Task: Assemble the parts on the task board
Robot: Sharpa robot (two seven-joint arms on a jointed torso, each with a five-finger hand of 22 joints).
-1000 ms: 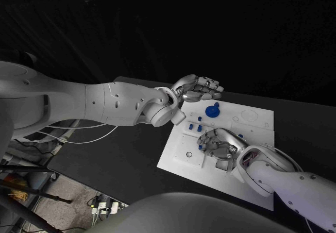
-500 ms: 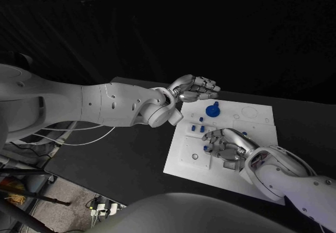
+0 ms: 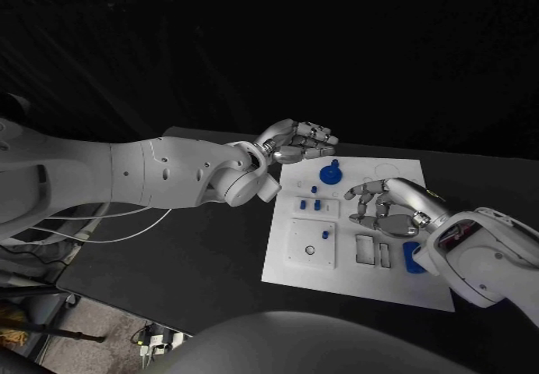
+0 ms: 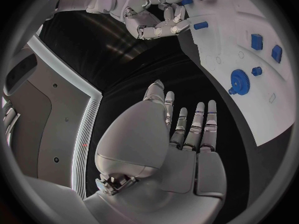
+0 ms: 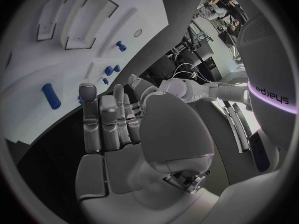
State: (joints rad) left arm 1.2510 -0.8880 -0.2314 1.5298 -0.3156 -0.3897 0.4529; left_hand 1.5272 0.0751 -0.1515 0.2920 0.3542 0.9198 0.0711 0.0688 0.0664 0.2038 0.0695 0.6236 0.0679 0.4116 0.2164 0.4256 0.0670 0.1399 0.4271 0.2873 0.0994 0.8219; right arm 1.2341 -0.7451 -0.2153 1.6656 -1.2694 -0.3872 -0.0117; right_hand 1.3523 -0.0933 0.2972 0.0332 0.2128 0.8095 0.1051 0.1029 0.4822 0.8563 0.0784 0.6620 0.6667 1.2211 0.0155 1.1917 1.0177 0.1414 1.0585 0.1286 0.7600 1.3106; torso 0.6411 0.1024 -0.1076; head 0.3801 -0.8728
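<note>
The flat white rectangular task board (image 3: pixel 337 269) lies on the black counter (image 3: pixel 191 249), with its long side running away from the robot and leaning a bit toward its right. The left hand (image 3: pixel 294 142) hangs just past the board's far left corner, off the board, and it holds nothing; in the left wrist view its fingers (image 4: pixel 199 129) look long and close side by side, while from the head they look bent, so I cannot tell how far it is closed. The right hand (image 3: pixel 388 206) floats over the middle of the board with its fingers (image 5: pixel 106 119) loosely curled and a little apart, and nothing is in it. A round blue gear part (image 3: pixel 330 173) sits on the board between the two hands. Two small blue block parts (image 3: pixel 310 205) stand side by side just beside the right hand's fingertips. A small blue peg part (image 3: pixel 327 233) stands on the square plate near that hand. A longer blue part (image 3: pixel 411 258) lies by the right wrist.
</note>
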